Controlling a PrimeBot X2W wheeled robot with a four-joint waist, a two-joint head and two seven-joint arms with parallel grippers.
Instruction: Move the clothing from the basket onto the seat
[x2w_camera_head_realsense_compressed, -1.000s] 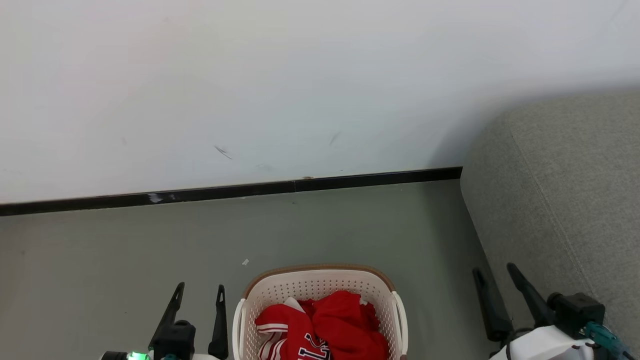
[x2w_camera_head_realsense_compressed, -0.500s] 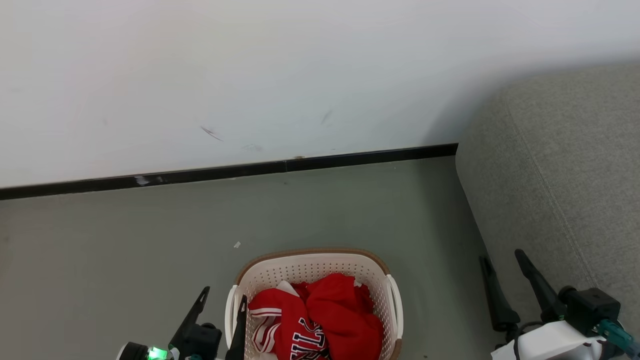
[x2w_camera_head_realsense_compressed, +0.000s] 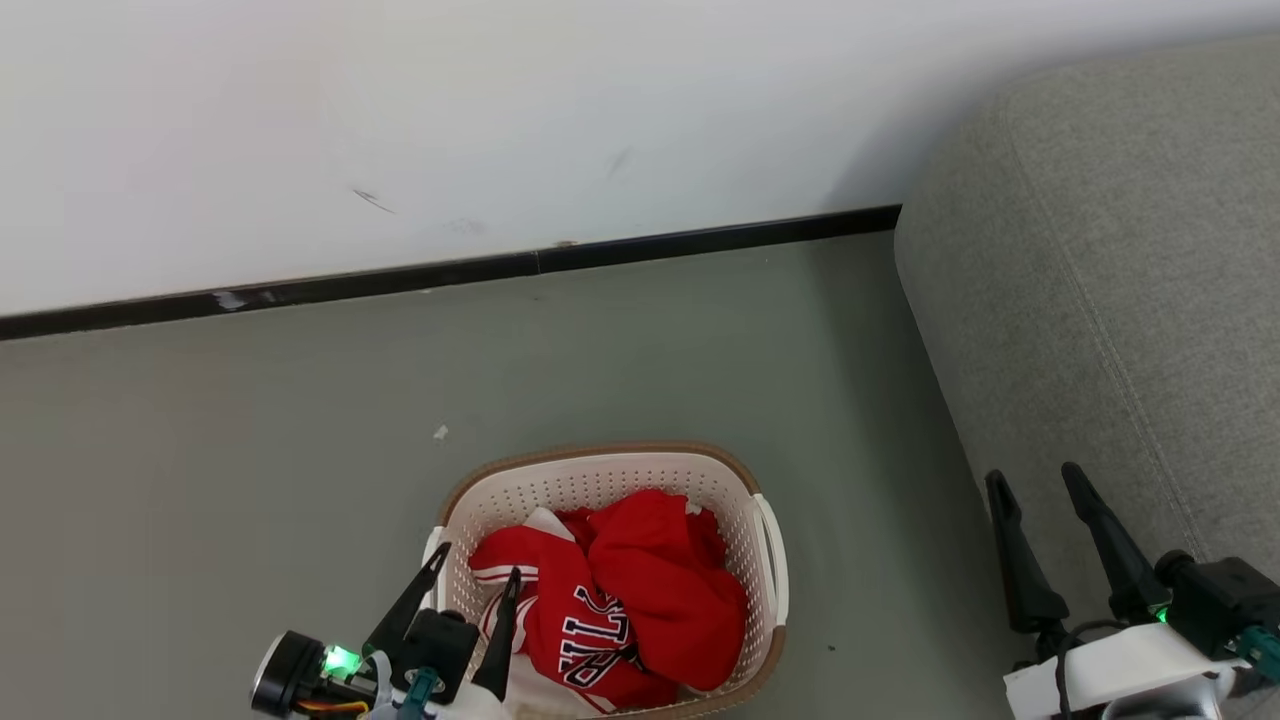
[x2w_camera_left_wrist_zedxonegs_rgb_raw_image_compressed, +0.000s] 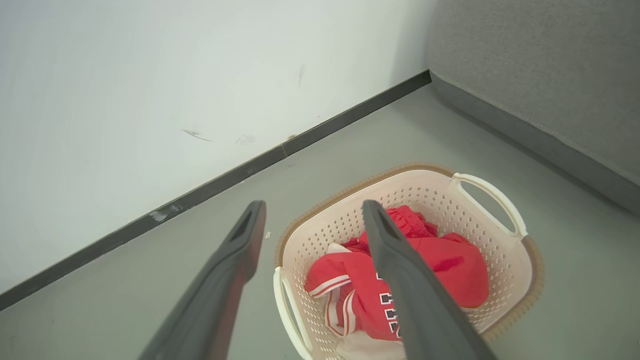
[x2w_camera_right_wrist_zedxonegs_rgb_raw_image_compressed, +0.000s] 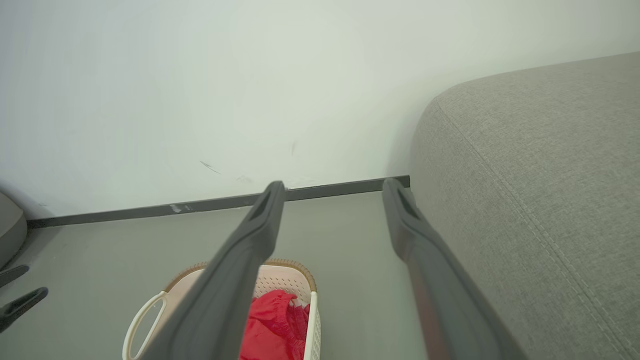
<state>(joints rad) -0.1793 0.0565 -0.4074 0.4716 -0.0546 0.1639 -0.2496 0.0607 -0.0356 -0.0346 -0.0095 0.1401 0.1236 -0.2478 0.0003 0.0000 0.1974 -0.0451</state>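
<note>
At lower left of the frame, the left end effector (x2w_camera_head_realsense_compressed: 477, 562) hangs wide and empty above the left rim of the white perforated laundry basket (x2w_camera_head_realsense_compressed: 600, 455), which holds crumpled red jerseys (x2w_camera_head_realsense_compressed: 620, 590). At lower right, the right end effector (x2w_camera_head_realsense_compressed: 1032, 474), equally wide, hovers beside the grey sofa (x2w_camera_head_realsense_compressed: 1120, 250).

I see bright, even light; the wall (x2w_camera_head_realsense_compressed: 500, 120) beyond the fingers (x2w_camera_left_wrist_zedxonegs_rgb_raw_image_compressed: 400, 280) is washed out, soft shadow hugs the sofa (x2w_camera_head_realsense_compressed: 1100, 250), and the finger bases look blurred.
</note>
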